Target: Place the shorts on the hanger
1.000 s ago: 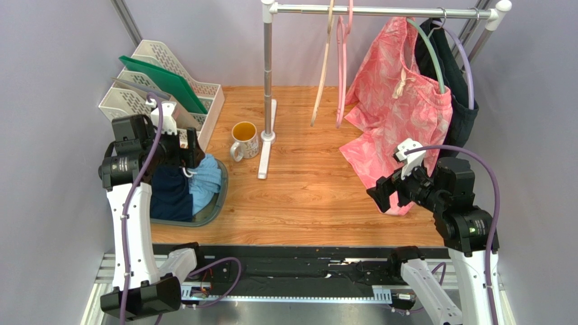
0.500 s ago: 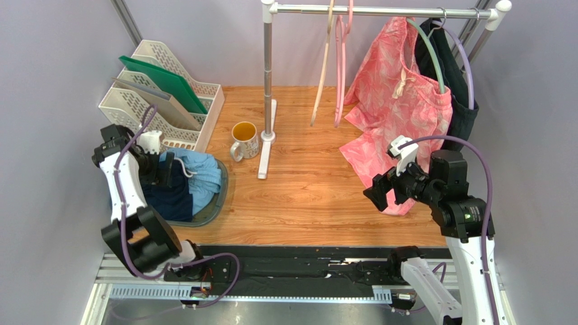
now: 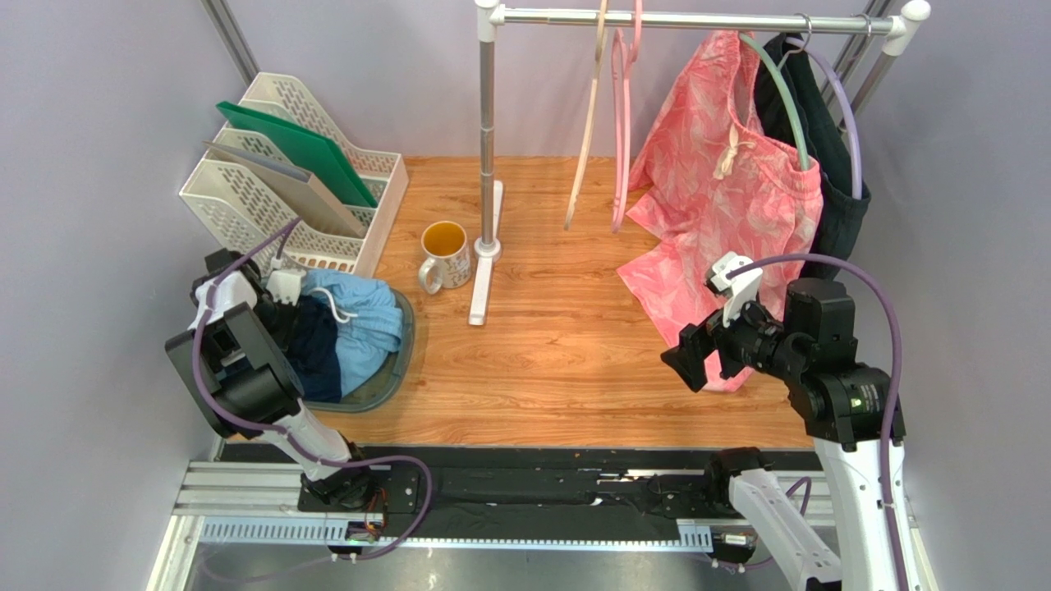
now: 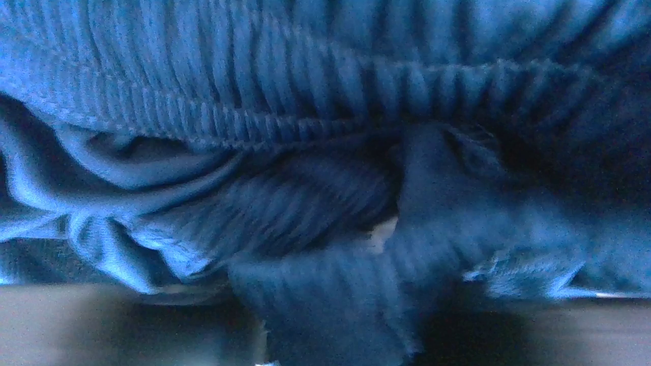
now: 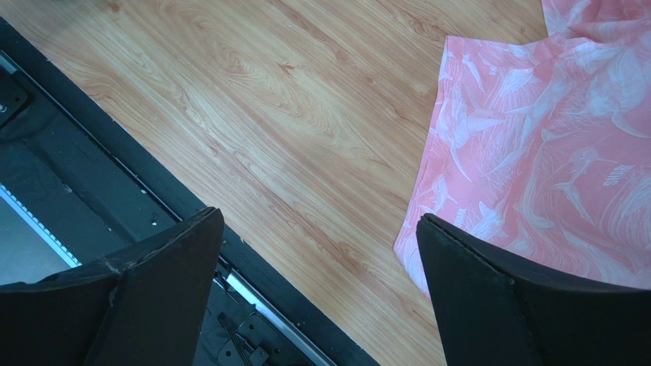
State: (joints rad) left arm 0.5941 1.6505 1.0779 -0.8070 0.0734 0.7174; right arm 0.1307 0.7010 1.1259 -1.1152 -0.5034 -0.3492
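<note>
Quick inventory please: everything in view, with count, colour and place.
tray: one, grey-green, near-left of the table
shorts: one, navy, in the tray
light blue garment: one, in the tray, right of the shorts
hanger: one, pink, bare, on the rail
beige hanger: one, on the rail, left of the pink one
pink patterned shorts: one, on a green hanger, rail's right
dark garment: one, far right, behind those
mug: one, white, beside the rail's post
file rack: one, white, far left, holding green and grey boards
left gripper: down in the tray's clothes, jaws hidden
right gripper: open, above the table, by the pink hem
</note>
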